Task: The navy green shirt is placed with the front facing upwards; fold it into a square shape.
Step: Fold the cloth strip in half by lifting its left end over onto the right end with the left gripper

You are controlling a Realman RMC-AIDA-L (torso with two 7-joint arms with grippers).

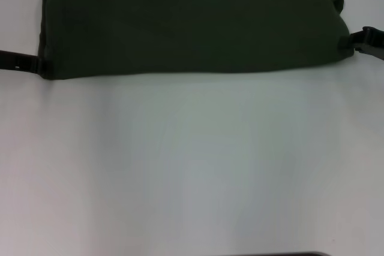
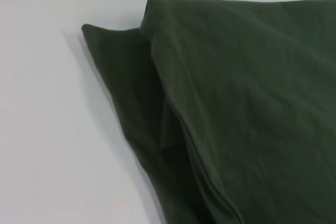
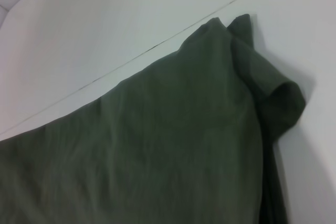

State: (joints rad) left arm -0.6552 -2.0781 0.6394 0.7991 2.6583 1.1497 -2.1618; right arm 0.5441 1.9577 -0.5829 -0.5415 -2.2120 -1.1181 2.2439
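- We saw the navy green shirt [image 1: 192,19] folded into a band, long axis running 9 to 3 o'clock.
- Our left gripper [image 1: 27,62] sat at its 9 o'clock end, right gripper [image 1: 360,42] at 3; we couldn't tell either grip.

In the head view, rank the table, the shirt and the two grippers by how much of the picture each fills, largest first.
1. The white table.
2. The navy green shirt, a band across the far side.
3. The left gripper and right gripper, one at each end of the shirt: both show only as small dark pieces, too alike to rank.
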